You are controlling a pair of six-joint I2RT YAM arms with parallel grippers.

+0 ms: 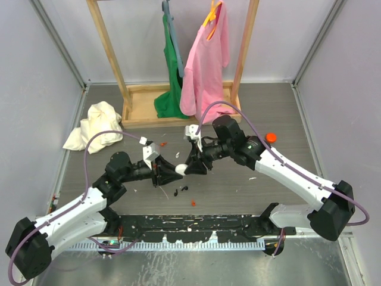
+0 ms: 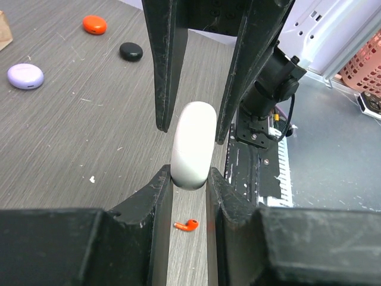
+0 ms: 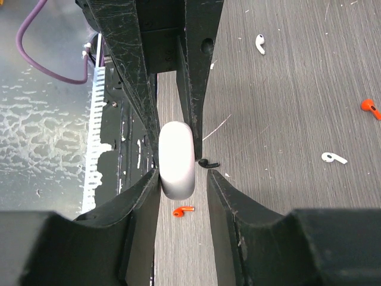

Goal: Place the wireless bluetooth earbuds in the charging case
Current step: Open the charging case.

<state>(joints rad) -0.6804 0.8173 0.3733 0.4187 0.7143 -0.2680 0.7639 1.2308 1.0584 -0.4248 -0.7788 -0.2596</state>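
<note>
White glossy oval charging case (image 2: 193,143) closed, contents unseen, held above grey wood-grain table (image 2: 71,131). Pinched between left gripper (image 2: 189,177) fingers. Right gripper (image 3: 183,173) spread around it, one finger touching. Small orange earbud (image 2: 187,225) loose on table below.

A robotics lab test cell: plain panel walls (image 1: 30,71) enclose a grey table (image 1: 268,101); left arm (image 1: 77,208) and right arm (image 1: 297,179) bolted along the bottom edge, wooden clothes rack (image 1: 108,47) top centre, earbuds (image 3: 333,158) scattered as props.
</note>
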